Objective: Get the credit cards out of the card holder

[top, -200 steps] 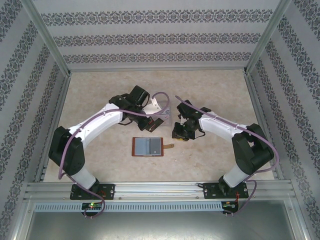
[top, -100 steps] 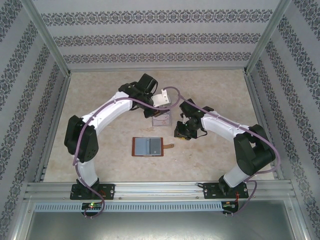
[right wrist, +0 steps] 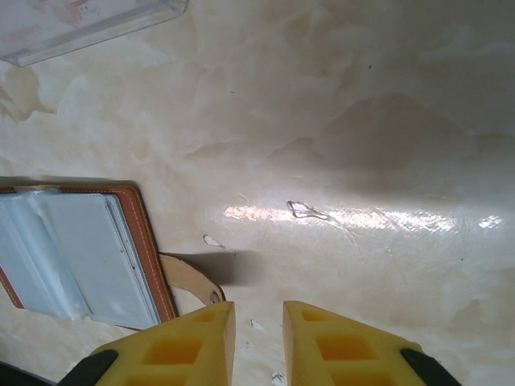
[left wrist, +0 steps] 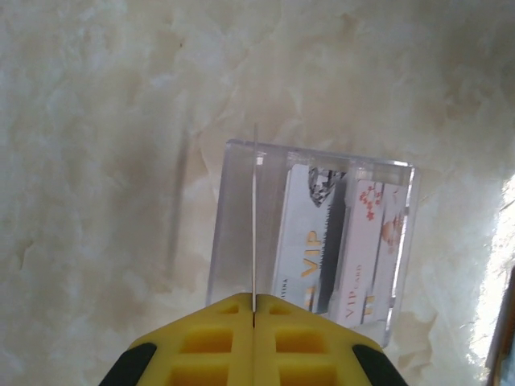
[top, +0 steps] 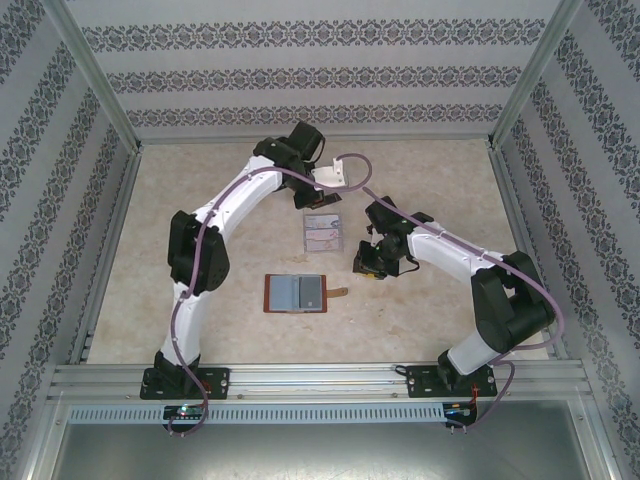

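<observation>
Card (left wrist: 255,219) edge-on between closed left fingers (left wrist: 165,354)

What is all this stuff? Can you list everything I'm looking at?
card holder: one, brown with grey-blue pockets, open at table centre.
clear rack: one, transparent, beyond the card holder.
cards in the rack: two, whitish with print, inside it.
held card: one, seen edge-on, over the rack.
table: one, beige marbled.
left gripper: yellow, shut on the held card.
right gripper: yellow, slightly open, empty, near the card holder.
</observation>
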